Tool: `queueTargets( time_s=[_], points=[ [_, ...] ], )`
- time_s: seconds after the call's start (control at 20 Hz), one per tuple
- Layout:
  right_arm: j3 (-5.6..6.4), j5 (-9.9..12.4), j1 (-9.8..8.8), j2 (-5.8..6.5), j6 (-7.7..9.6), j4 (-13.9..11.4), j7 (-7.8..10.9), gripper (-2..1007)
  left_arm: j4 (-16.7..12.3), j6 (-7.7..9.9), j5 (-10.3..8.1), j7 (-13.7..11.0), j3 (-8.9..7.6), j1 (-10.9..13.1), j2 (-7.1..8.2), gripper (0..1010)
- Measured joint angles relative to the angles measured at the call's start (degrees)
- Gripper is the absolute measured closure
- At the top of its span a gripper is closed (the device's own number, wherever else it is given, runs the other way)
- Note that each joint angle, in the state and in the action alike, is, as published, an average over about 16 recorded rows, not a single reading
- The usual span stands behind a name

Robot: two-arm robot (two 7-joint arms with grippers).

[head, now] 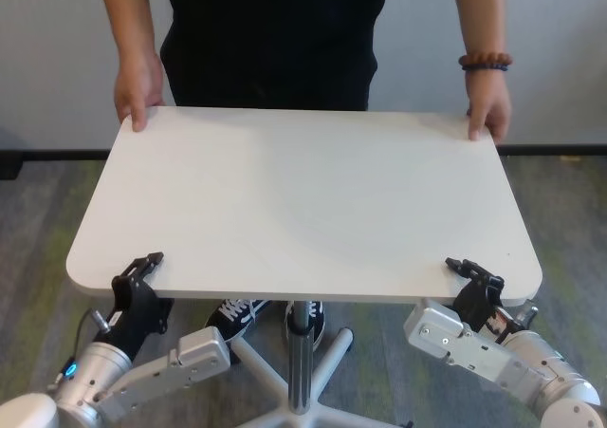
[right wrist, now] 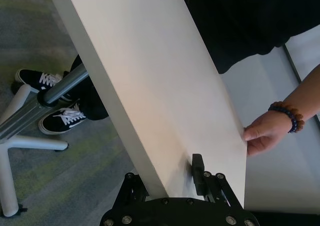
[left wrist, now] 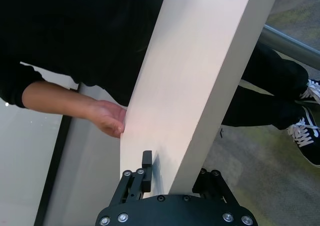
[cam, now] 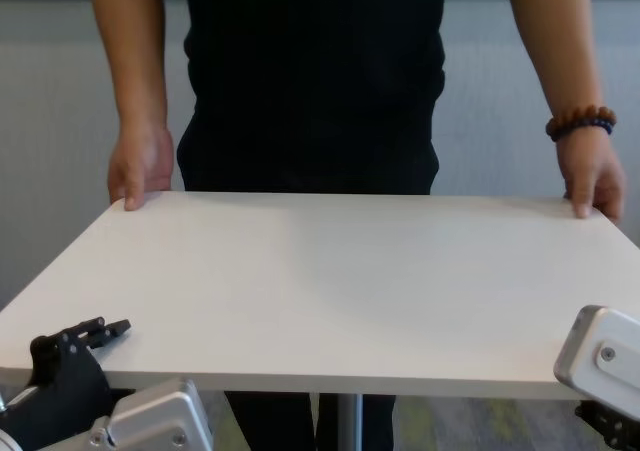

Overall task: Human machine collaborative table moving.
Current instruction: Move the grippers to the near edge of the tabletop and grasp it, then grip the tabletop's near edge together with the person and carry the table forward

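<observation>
Evidently both ends are held so the white table (head: 303, 200) can be carried level; the left gripper (head: 144, 269) clamps the top's near edge at one corner, the right gripper (head: 474, 274) the other; across it, the human (head: 275, 29) grasps both far corners, thumbs on top.

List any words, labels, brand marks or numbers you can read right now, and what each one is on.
None can be read in any view.
The table top is plain white, with no print.
The person wears a plain black top with no logo showing.
The sneakers show no readable brand.
The left gripper and right gripper, both clamped on the table's near edge, carry only screws, no lettering.
</observation>
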Motion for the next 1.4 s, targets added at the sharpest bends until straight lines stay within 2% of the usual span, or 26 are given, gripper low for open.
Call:
queueTargets(
  time_s=[0.25, 0.5, 1.4],
  points=[
    [0.00, -0.02, 0.00, 0.00, 0.00, 0.01, 0.01, 577, 0.00, 0.00, 0.01, 0.01, 0.00, -0.01, 0.00, 608],
    [0.01, -0.01, 0.00, 0.00, -0.01, 0.01, 0.00, 581, 0.00, 0.00, 0.02, 0.00, 0.00, -0.01, 0.00, 660],
    [0.09, 0.02, 0.00, -0.01, -0.01, -0.03, 0.13, 581, 0.00, -0.19, -0.01, -0.16, 0.00, 0.00, 0.02, 695]
  ],
)
